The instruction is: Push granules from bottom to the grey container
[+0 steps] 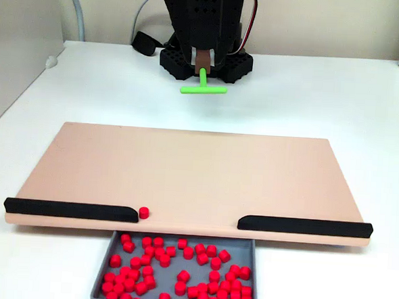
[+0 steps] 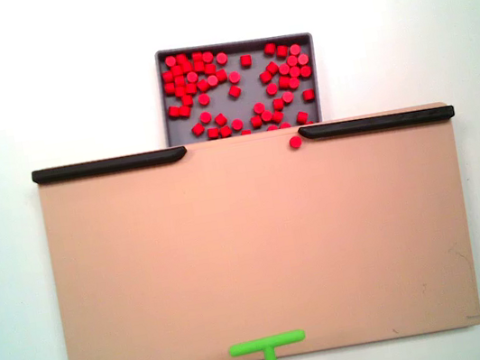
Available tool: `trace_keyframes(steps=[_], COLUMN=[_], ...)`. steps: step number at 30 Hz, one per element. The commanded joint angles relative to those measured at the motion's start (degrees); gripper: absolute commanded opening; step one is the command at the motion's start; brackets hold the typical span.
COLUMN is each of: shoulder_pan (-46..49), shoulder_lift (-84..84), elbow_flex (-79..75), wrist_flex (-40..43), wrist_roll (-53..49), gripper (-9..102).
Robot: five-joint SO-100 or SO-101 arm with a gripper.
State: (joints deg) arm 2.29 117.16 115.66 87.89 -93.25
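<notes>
The end effector (image 1: 203,60) is closed on the stem of the green T-shaped pusher (image 1: 203,87), and it holds the crossbar over the white surface (image 1: 325,96), just behind the far edge of the beige board (image 1: 185,169). In the other fixed view the pusher (image 2: 267,345) sits at the lower edge of the board, near its middle.

Almost all granules (image 1: 178,270) already lie in the grey container (image 1: 103,279), which stands under the gap between the two black bars (image 1: 67,209). One single granule (image 1: 144,212) is on the board, touching the inner end of the left bar in this view, just at the edge of the gap.

To finish well, I think the crossbar must first go sideways to stand behind this granule. Then it should push slowly and a little toward the middle of the gap, because a straight push may press the granule against the bar end.
</notes>
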Motion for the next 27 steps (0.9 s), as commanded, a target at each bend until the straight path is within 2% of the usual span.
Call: trace_keyframes(steps=[1, 10, 27], shoulder_pan=[0.26, 0.70, 1.76], shoulder_lift=[0.18, -3.60, -8.53], elbow_flex=[-2.72, -2.37, -4.13], wrist_flex=[-0.26, -6.50, -10.37], wrist_roll=[1.23, 1.85, 0.00], gripper=[0, 0, 0])
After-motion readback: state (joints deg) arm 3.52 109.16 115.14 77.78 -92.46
